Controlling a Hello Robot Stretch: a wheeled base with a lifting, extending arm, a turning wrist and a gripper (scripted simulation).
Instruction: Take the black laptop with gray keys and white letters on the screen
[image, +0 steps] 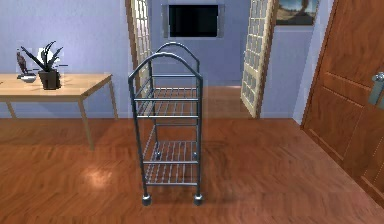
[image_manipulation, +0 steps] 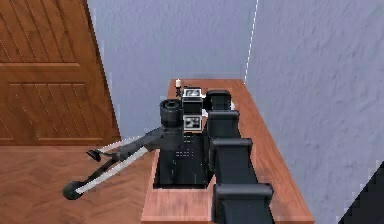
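A black flat laptop (image_manipulation: 182, 165) with rows of small grey marks lies on a narrow wooden table (image_manipulation: 262, 135) against the wall in the arm side view. The dark arm (image_manipulation: 235, 165) rises from the bottom edge over this table, with its two white marked squares beside a dark round body. From there the gripper (image_manipulation: 80, 172) reaches left and down past the table's edge. Its thin fingers (image_manipulation: 110, 160) stand over bare wooden floor, and it holds nothing.
A tall metal wire cart (image: 170, 120) on wheels stands mid-floor ahead. A wooden table (image: 80, 85) with a potted plant (image: 48, 68) sits at the forward view's left. Brown doors (image: 350, 90) (image_manipulation: 45, 75) flank the walls. Glass doors (image: 258, 50) frame a dark screen (image: 193, 20).
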